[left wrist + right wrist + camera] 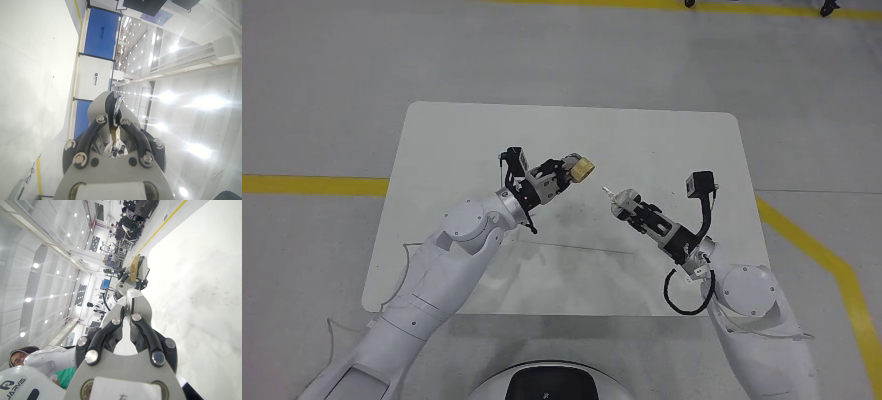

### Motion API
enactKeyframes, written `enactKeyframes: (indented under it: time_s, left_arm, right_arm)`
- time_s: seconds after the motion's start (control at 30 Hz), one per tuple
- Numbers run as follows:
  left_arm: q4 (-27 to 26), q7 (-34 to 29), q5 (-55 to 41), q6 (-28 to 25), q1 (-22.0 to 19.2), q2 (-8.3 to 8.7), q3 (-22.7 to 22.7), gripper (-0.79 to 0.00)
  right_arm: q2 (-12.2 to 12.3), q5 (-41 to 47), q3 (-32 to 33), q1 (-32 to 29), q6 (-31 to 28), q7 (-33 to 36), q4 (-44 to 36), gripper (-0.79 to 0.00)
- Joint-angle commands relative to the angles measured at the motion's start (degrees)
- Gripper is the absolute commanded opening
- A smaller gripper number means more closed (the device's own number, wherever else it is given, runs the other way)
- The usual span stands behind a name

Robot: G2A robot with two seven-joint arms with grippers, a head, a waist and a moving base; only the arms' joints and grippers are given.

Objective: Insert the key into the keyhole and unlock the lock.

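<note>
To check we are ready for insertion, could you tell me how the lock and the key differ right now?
The lock is a chunky brass block in the left gripper; the key is a thin pale sliver in the right gripper. The lock shows its keyhole face towards the key; the key points at the lock, a gap apart. Both are clamped in shut grippers above the table.

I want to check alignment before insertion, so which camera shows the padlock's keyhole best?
The right wrist view: the padlock faces that camera, its keyhole visible. In the top view it is a small brass block in the left tool; in the left wrist view, a brass sliver between the fingers.
</note>
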Motion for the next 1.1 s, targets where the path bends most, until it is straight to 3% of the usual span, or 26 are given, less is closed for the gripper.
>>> enactKeyframes:
  time_s: [0.0, 0.23, 0.37, 0.6, 1.07]
  left_arm:
    - [0.0, 0.0, 0.0, 0.0, 0.0, 0.00, 0.0, -0.785]
    - [0.0, 0.0, 0.0, 0.0, 0.0, 0.00, 0.0, -0.785]
    - [0.0, 0.0, 0.0, 0.0, 0.0, 0.00, 0.0, -0.785]
    - [0.0, 0.0, 0.0, 0.0, 0.0, 0.00, 0.0, -0.785]
    - [-1.1, 1.1, 3.6, 2.7, 1.0, 0.06, 0.1, -0.785]
  right_arm:
    - [0.0, 0.0, 0.0, 0.0, 0.0, 0.0, 0.0, -0.785]
    - [0.0, 0.0, 0.0, 0.0, 0.0, 0.0, 0.0, -0.785]
    - [-0.4, 2.5, -1.1, 0.5, 0.5, -3.5, -0.5, -0.785]
    - [-0.7, 3.6, -1.2, 1.8, 10.0, -6.5, -0.4, -0.785]
    - [-0.8, 2.0, -2.7, 0.2, 21.7, -7.5, -6.3, -0.785]
